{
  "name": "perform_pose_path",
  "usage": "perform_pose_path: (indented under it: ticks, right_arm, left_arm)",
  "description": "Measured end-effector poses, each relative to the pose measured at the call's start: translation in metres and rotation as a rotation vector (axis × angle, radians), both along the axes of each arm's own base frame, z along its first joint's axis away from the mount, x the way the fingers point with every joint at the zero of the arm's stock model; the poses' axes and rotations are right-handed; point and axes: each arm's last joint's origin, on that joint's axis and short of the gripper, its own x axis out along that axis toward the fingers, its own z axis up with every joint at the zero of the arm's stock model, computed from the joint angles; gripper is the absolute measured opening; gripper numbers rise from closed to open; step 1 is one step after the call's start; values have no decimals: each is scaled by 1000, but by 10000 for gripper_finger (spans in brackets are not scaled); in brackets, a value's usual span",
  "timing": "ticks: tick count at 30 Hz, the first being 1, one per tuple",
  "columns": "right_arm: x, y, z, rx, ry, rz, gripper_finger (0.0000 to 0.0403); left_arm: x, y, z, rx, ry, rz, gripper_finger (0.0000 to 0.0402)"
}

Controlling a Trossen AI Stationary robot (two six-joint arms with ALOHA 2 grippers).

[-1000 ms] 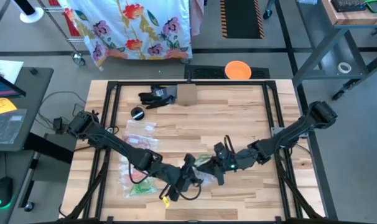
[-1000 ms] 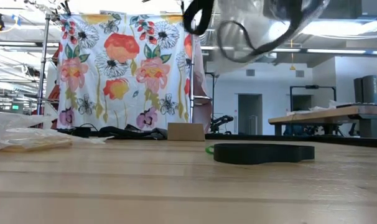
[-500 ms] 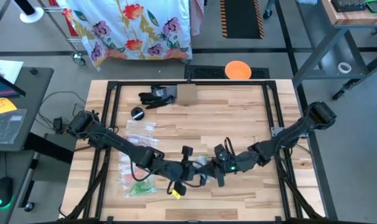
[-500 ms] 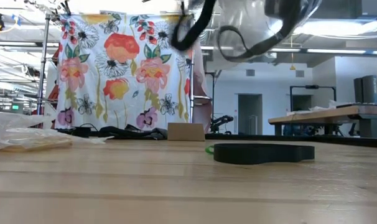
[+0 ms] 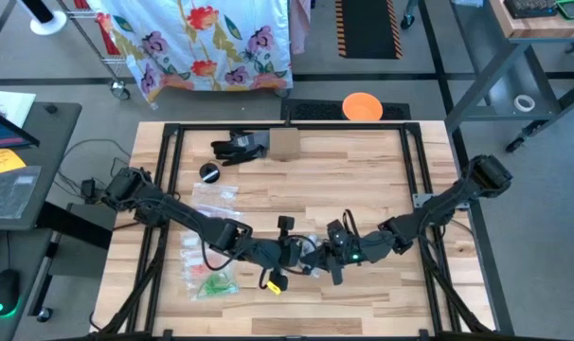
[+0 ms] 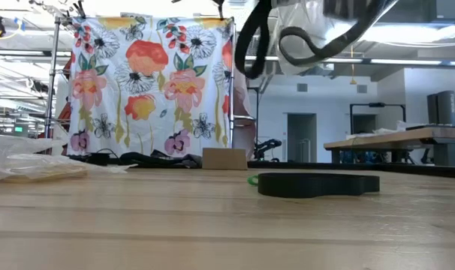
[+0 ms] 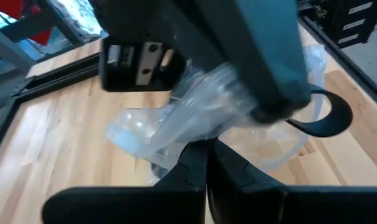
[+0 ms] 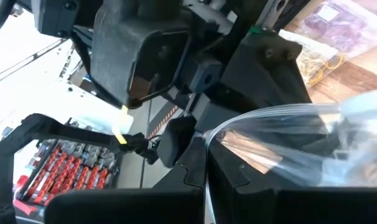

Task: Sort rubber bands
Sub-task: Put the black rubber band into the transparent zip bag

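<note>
1. High view: the left pincer (image 5: 292, 254) and the right pincer (image 5: 327, 258) meet near the middle of the wooden surface (image 5: 363, 189), toward its near edge, with a clear plastic bag (image 5: 309, 252) between them. Each pincer is closed on that bag.
2. High view only: more clear zip bags lie on the left part of the surface; one holds green rubber bands (image 5: 211, 285), another reddish ones (image 5: 209, 217). A black disc (image 5: 209, 171), a black glove-like heap (image 5: 238, 146) and a small cardboard box (image 5: 283, 143) sit toward the far edge.
3. Left wrist view: the left arm's fingers (image 7: 204, 171) are pressed together on a crumpled clear bag (image 7: 176, 124), which hangs above the wood; the other arm's dark body fills the space just beyond.
4. Right wrist view: the right arm's fingers (image 8: 204, 177) pinch the clear film (image 8: 288, 134); beyond it, bags with yellow rubber bands (image 8: 319, 61) and purplish contents (image 8: 341, 22) lie on the surface.
5. Low view: both pincers are out of frame; only black cable loops (image 6: 287, 45) and clear plastic hang in from above. A flat black disc (image 6: 317, 184) with a green band (image 6: 252, 180) at its edge lies on the wood.
6. Room: a floral cloth (image 6: 149, 82) hangs on a rack behind the surface; an orange disc (image 5: 362, 106) lies on the floor.
</note>
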Motion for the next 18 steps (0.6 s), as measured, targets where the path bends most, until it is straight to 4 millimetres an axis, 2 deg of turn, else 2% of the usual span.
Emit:
perform_pose_path:
  ticks: [9,18]
  right_arm:
    - [3,-8,-5,-16,43,-25,0]
    - [3,-8,-2,-20,23,-21,0]
  left_arm:
    - [4,4,2,-60,-9,-68,0]
    - [6,2,4,-80,-35,-135,0]
